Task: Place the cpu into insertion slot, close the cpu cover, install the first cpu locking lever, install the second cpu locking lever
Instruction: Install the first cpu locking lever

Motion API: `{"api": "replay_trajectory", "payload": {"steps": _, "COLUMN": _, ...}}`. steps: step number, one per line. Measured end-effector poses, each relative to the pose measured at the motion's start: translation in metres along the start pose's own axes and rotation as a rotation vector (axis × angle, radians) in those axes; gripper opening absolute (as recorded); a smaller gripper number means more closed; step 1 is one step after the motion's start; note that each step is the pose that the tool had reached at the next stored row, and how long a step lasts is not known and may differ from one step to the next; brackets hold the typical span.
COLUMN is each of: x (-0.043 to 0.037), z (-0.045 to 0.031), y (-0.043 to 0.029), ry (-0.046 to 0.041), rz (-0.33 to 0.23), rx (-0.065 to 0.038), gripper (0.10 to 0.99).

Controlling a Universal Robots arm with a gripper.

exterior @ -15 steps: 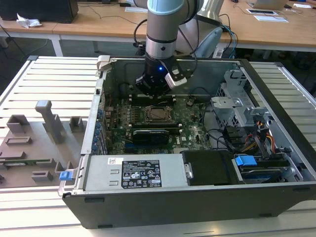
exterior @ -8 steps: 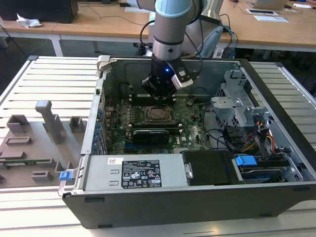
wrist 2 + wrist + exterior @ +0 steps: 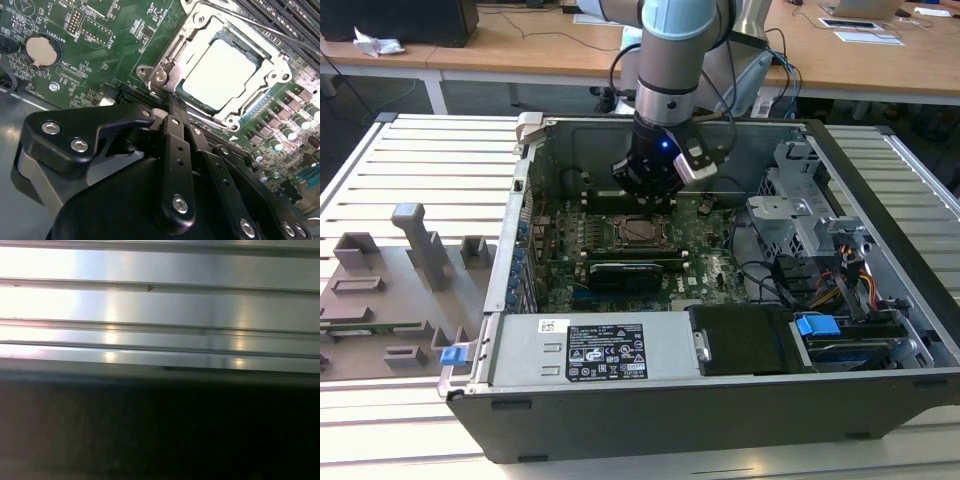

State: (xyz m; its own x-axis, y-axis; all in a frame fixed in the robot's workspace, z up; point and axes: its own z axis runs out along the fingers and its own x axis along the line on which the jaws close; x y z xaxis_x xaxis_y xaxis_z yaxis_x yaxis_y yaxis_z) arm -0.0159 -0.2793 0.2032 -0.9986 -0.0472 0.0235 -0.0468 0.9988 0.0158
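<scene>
In the second wrist view a coin cell battery (image 3: 42, 50) sits well apart from the gripper (image 3: 174, 111), whose fingers are pressed narrowly together. Just beyond its tips, the cpu (image 3: 220, 75) lies seated in the insertion slot (image 3: 260, 56), with the cpu cover (image 3: 195, 35) down around it.

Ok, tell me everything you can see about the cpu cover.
The cpu cover is a thin, shiny silver metal frame with a large square window. It lies closed and flat over the socket on the green motherboard, its edges framing the cpu, whose pale metal top shows through the window. The gripper is beside one corner.
</scene>
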Motion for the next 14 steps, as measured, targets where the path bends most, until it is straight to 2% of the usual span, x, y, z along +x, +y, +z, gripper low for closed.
{"api": "replay_trajectory", "payload": {"steps": 1, "x": -0.0007, "z": 0.0011, "y": -0.0002, "ry": -0.0012, "rz": 0.000, "rx": -0.003, "gripper": 0.106}}
{"api": "replay_trajectory", "payload": {"steps": 7, "x": -0.0016, "z": 0.0011, "y": -0.0008, "ry": -0.0003, "rz": 0.001, "rx": 0.000, "gripper": 0.106}}
{"api": "replay_trajectory", "payload": {"steps": 11, "x": -0.0015, "z": -0.0074, "y": -0.0008, "ry": 0.0000, "rz": 0.001, "rx": 0.005, "gripper": 0.106}}
{"api": "replay_trajectory", "payload": {"steps": 12, "x": -0.0013, "z": -0.0079, "y": -0.0025, "ry": 0.0001, "rz": 0.001, "rx": 0.006, "gripper": 0.106}}
{"api": "replay_trajectory", "payload": {"steps": 14, "x": -0.0010, "z": -0.0081, "y": -0.0108, "ry": 0.0002, "rz": 0.001, "rx": 0.006, "gripper": 0.106}}
